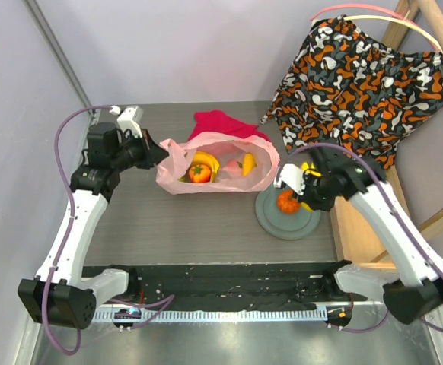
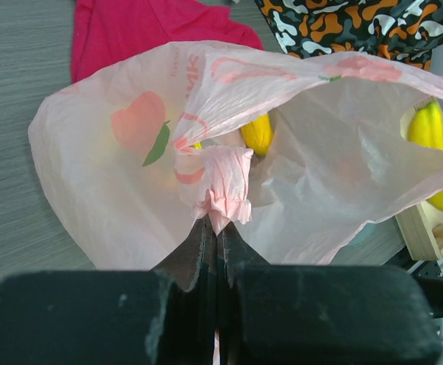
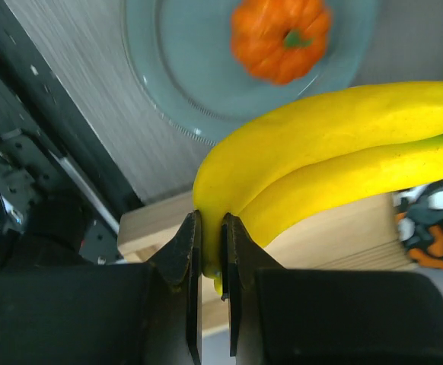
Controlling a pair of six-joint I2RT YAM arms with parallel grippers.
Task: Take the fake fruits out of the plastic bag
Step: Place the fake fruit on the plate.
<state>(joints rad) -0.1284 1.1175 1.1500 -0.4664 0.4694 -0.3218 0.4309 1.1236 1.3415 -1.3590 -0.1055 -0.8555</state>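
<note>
The pale-pink plastic bag [image 1: 218, 163] lies open on the table, with yellow bananas [image 1: 206, 162] and an orange round fruit [image 1: 199, 173] inside. My left gripper [image 1: 157, 152] is shut on the bag's twisted handle loop [image 2: 223, 182] at its left end. My right gripper [image 1: 307, 182] is shut on the stem of a yellow banana bunch [image 3: 320, 160] and holds it above the right edge of the grey-green plate [image 1: 282, 219]. An orange pumpkin-like fruit [image 1: 287, 201] sits on the plate; it also shows in the right wrist view [image 3: 281, 38].
A red cloth [image 1: 225, 123] lies behind the bag. A patterned orange-and-black cloth [image 1: 358, 80] hangs over a wooden frame [image 1: 358, 228] at the right of the table. A black rail [image 1: 221, 277] runs along the near edge.
</note>
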